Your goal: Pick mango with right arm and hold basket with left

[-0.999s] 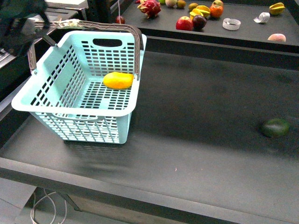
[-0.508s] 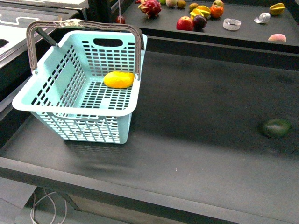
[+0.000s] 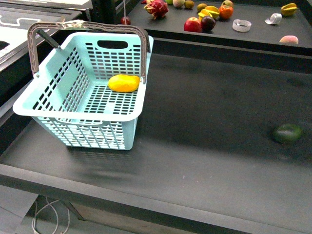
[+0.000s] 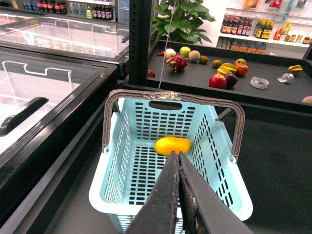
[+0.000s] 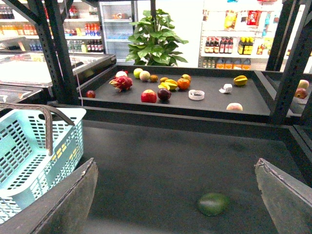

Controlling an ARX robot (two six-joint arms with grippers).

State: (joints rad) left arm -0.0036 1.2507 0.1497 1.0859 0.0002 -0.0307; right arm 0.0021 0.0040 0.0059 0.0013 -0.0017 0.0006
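Judging the job nearly done, with mango lying inside basket near the bench's far left corner, left claw pressed closed above it, right claw spread wide and empty, best left undisturbed; unlike earlier, no dark arm over the handle.

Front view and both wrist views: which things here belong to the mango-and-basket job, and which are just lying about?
Job:
- mango, lying inside the basket
- turquoise basket, handles raised
- left gripper, shut, above the basket
- right gripper, open

Lying about:
- dark green fruit on the table
- dragon fruit, red apple and other fruit on the far shelf
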